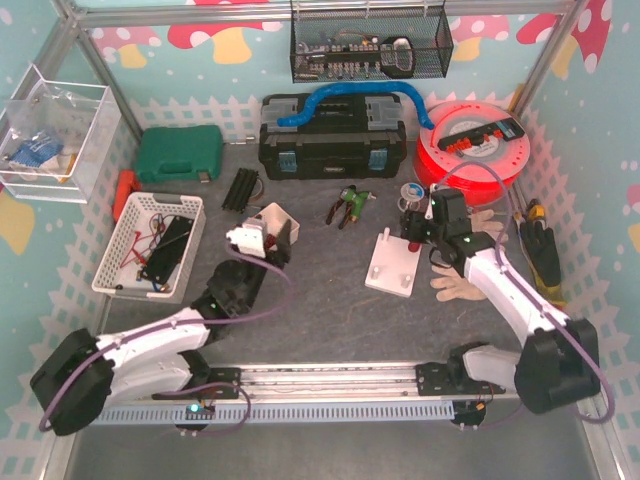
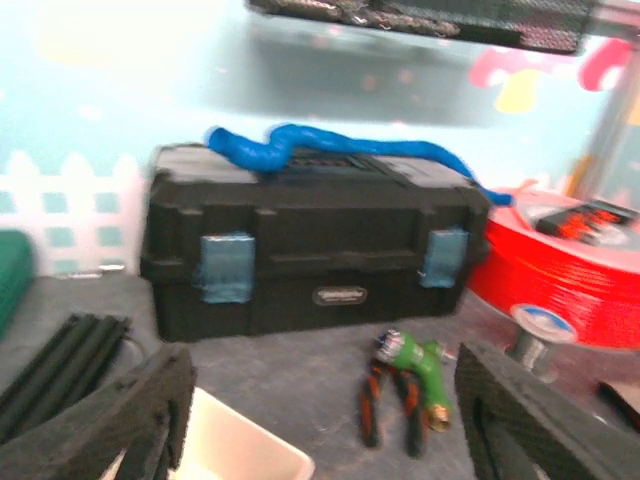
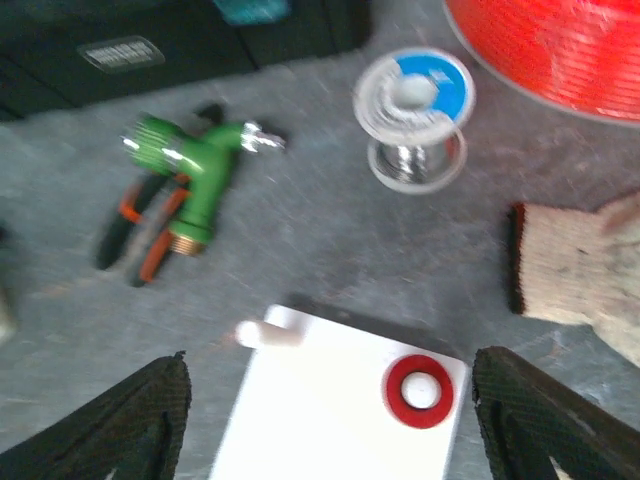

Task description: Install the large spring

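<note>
**Both grippers open, spring not located**

Large spring: cannot pick it out in any view, so I cannot tell its position.

White fixture plate lies flat on the grey table, right of centre. A red ring sits at one corner of it, and a white peg at the opposite edge.

Right gripper hangs above the plate, jaws wide apart, nothing between them.

Left gripper is also spread and empty, over a small white bin left of centre.

Beyond the plate are a green hose nozzle lying across pliers, a solder spool, a knit glove and a red reel.

At the back, a black toolbox has a blue hose draped on its lid.
</note>
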You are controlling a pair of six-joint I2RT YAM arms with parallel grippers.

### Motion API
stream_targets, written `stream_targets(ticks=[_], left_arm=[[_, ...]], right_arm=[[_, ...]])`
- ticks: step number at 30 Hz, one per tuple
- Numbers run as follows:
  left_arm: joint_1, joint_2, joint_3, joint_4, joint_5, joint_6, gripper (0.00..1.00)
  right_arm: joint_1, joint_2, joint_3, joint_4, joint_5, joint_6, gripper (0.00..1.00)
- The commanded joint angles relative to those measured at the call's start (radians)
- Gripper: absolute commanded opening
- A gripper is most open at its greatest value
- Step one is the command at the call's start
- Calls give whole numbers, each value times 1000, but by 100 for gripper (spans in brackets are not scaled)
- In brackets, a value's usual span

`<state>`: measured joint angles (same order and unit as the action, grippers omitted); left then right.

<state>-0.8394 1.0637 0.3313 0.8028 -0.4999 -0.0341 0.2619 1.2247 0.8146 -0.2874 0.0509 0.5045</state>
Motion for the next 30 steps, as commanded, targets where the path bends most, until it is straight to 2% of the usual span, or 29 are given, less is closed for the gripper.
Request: stream_targets(ticks=[1,2,4,6,8,10,16,20,30], left_arm=[[131,-83,93,-367,17,-339,66],[186,-95,113,-463,56,-388,62],[245,-106,143,-550,125,-415,56],[268,-102,184,-628,137,-402,53],[307,-75,252,-750,124,-478,48],[356,-37,303,-823,203,-523,42],[375,112,380,-995,251,-616,41],[378,194,425,-1025,273,-493,39],[394,370,652,-1211,335,-22,32]], right_arm=[[12,-115,-37,58,-126,-15,80],[15,-136,-52,77,-140,-19,82],[18,-168,-82,119,-149,-15,85],[23,-183,-114,166,-163,-6,88],[30,-189,-139,201,-163,9,91],[39,-192,-168,240,-163,21,93],[95,-189,-218,300,-224,20,97],[137,-213,-232,321,-184,27,96],[186,-188,-245,354,-175,21,96]])
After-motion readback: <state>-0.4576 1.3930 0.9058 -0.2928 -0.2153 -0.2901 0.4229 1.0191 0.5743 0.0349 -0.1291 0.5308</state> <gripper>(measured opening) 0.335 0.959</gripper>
